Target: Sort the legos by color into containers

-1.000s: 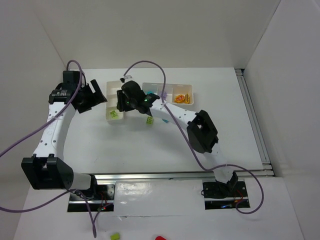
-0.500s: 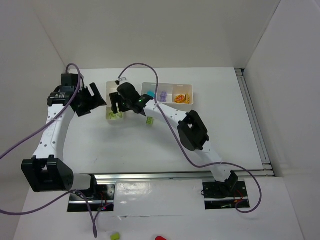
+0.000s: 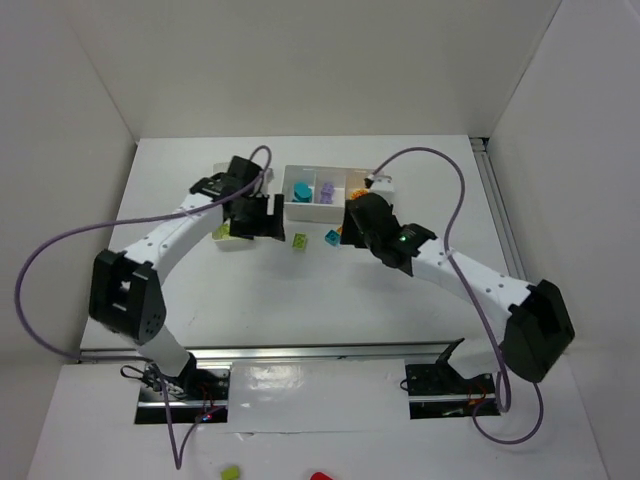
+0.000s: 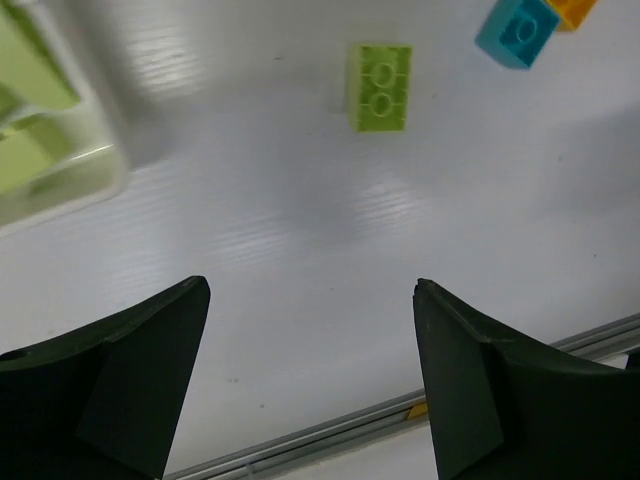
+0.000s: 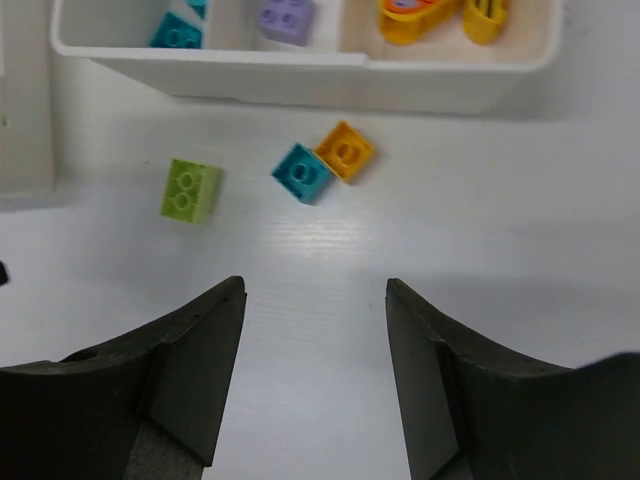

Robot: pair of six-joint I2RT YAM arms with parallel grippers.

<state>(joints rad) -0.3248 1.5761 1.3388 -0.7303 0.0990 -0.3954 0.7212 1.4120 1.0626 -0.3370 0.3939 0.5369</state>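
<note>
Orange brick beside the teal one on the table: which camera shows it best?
The right wrist view: the orange brick lies whole, touching the teal brick. The left wrist view catches only its corner at the top edge. The top view shows it too small to make out.

The white table top point(image 4: 300, 230) looks like plastic sheet, finely ribbed, with a soft sheen and blurred highlights. The lime green two-stud plastic brick point(image 4: 379, 86), the teal plastic brick point(image 5: 302, 172) and the orange plastic brick point(image 5: 345, 151) are smooth and glossy, as is the long white three-compartment plastic tray point(image 5: 300, 82). The left gripper point(image 4: 310, 290) has matt black fingers point(image 4: 130, 370) of faintly grainy plastic.
</note>
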